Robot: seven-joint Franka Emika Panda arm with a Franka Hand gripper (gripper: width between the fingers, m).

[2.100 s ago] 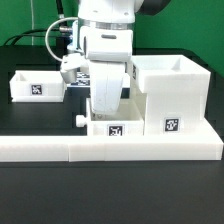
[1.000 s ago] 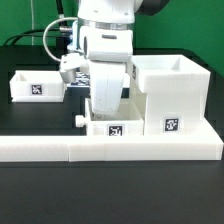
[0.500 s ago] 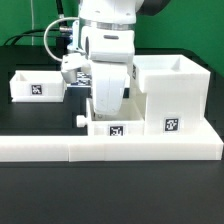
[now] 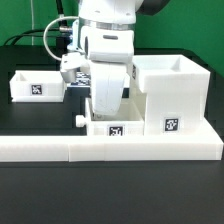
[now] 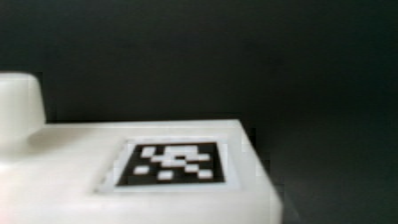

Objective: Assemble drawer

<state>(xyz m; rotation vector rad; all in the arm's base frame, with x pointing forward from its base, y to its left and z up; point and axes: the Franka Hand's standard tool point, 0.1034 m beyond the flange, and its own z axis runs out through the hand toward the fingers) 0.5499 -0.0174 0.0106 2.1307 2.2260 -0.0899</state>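
In the exterior view the white housing (image 4: 170, 92) stands at the right, its square tag facing front. A shallow tagged tray (image 4: 112, 129) lies against the housing's left side, its round knob (image 4: 78, 120) sticking out to the left. My gripper (image 4: 108, 113) reaches straight down into this tray. Its fingertips are hidden by the tray wall, so I cannot tell how the jaws stand. A second tagged tray (image 4: 35, 87) sits at the far left. The wrist view shows a white tray face with a tag (image 5: 178, 163) and a knob (image 5: 16, 100), but no fingers.
A long low white L-shaped border wall (image 4: 60, 149) runs along the front, right before the tray and housing. Cables and the arm's body rise behind the gripper. The table surface (image 4: 40, 118) is black.
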